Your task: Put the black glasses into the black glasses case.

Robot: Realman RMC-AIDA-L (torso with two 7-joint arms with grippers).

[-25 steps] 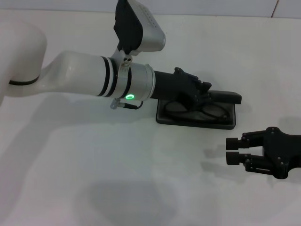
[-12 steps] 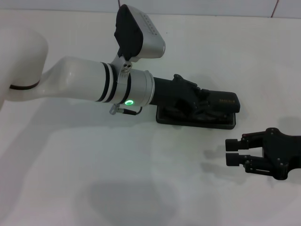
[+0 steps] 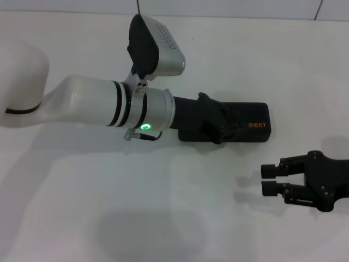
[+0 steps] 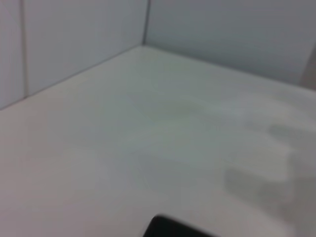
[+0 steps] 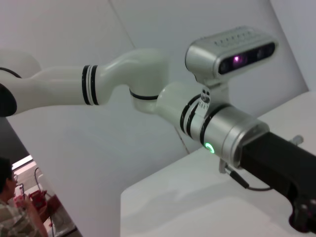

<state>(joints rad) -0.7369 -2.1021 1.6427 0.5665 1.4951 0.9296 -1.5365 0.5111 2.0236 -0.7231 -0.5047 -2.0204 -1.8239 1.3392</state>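
Head view: my left gripper (image 3: 226, 126) lies on the closed lid of the rectangular matte black glasses case (image 3: 256, 128), hiding the case's left half; I cannot tell how its fingers stand. The black glasses are not visible. The case lies on the white table (image 3: 163, 218), its long axis running left to right, with orange lettering near its right end. My right gripper (image 3: 271, 179), fingers spread, hovers nearby, apart from the case.

Left wrist view: blurred table, with a dark edge that I cannot identify.

Right wrist view: the white left arm (image 5: 148, 94) crosses the frame.
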